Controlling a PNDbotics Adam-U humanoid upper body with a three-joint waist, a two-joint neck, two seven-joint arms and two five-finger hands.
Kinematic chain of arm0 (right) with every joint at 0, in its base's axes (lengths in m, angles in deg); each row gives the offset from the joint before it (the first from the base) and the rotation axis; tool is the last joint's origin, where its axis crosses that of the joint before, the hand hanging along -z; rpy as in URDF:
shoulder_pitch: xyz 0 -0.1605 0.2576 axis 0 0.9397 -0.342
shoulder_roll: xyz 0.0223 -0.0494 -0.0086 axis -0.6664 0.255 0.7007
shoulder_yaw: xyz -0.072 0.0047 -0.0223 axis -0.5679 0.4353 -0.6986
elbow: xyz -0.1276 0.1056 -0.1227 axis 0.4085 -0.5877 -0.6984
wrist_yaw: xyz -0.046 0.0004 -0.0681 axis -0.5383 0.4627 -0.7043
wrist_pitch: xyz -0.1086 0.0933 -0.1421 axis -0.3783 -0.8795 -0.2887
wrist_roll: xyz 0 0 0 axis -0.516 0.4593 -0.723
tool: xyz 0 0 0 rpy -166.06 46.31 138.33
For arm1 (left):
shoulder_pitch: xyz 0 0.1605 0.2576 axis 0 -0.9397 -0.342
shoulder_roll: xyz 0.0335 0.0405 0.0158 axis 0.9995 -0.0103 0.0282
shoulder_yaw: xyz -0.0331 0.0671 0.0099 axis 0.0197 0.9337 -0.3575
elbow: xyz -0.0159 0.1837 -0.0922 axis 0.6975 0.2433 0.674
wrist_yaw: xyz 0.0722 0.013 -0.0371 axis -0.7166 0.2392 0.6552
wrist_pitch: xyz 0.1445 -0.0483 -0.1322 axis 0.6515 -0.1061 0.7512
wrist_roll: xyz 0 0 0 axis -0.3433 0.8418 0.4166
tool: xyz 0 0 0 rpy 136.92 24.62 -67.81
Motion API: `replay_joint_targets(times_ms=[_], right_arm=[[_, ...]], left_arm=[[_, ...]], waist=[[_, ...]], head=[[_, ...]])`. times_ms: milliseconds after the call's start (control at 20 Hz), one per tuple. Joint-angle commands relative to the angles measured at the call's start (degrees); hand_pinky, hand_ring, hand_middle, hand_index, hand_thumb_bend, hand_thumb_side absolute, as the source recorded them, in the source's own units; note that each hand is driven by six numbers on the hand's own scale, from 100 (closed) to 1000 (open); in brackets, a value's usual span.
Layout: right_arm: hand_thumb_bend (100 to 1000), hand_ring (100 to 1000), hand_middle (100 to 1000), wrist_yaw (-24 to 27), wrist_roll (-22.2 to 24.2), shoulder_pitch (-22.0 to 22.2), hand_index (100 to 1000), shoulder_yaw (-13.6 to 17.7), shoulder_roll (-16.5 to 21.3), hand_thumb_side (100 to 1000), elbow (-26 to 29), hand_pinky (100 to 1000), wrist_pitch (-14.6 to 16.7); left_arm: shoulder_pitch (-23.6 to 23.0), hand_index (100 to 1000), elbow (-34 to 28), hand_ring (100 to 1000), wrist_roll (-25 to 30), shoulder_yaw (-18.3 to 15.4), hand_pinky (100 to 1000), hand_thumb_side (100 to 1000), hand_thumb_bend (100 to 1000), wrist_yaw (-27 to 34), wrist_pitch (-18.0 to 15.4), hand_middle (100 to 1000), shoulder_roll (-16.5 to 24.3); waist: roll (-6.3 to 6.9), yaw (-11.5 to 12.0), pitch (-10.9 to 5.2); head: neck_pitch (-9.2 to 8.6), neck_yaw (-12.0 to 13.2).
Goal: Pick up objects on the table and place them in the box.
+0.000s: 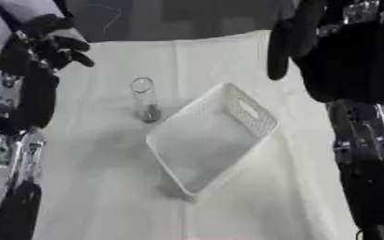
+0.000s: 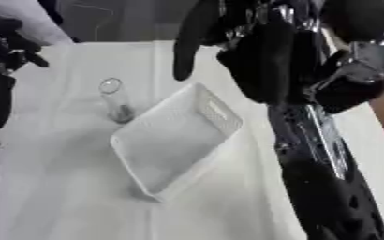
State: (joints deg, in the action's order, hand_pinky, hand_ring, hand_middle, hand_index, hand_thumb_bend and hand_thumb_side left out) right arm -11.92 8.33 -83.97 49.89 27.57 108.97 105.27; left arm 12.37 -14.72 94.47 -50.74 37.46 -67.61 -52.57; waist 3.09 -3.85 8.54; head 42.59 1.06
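Box [image 1: 211, 136] below raised right robot hand [image 2: 265, 56]

Both views look steeply down from the robot's head onto the table [image 1: 105, 187], facing forward and away from the body, near enough that the arms fill the side edges. They sit side by side: the right eye view shows everything shifted leftward. They share the white basket [image 1: 216, 136] and the clear tube [image 1: 144, 101], which stands just beside it.
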Motion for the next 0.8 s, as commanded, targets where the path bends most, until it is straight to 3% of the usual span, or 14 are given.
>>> replay_joint_targets(times_ms=[50, 300, 450, 800], right_arm=[[100, 660, 824, -0.3, 5.0, -0.7, 374, 0.2, 0.2, 971, 0.5, 547, 5.2], [100, 659, 824, -0.4, 5.0, -0.7, 371, 0.1, 0.2, 970, 0.5, 547, 5.2], [100, 658, 825, -0.5, 5.0, -0.6, 366, -0.1, 0.3, 969, 0.5, 545, 5.0], [100, 657, 825, -0.8, 5.0, -0.3, 361, -0.8, 0.4, 967, 0.7, 544, 4.5]], left_arm=[[0.8, 866, 2.6, 680, -0.7, 0.2, 534, 731, 179, -3.8, 2.1, 755, 0.5], [2.2, 879, 8.2, 706, -1.6, 1.1, 535, 678, 252, -6.5, 4.2, 780, 1.8], [3.0, 893, 10.6, 738, -1.8, 2.4, 534, 579, 351, -4.1, 5.3, 820, 3.0], [4.8, 924, 13.8, 772, 1.4, 4.9, 597, 595, 353, 2.7, 9.7, 848, 5.4]], waist=[[-0.09, -0.2, -0.72], [-0.01, -0.4, -0.73], [0.13, -0.4, -0.76], [0.43, -0.2, -0.73]], head=[[0.12, 0.7], [0.24, 1.3], [0.8, 2.4], [1.52, 5.8]])
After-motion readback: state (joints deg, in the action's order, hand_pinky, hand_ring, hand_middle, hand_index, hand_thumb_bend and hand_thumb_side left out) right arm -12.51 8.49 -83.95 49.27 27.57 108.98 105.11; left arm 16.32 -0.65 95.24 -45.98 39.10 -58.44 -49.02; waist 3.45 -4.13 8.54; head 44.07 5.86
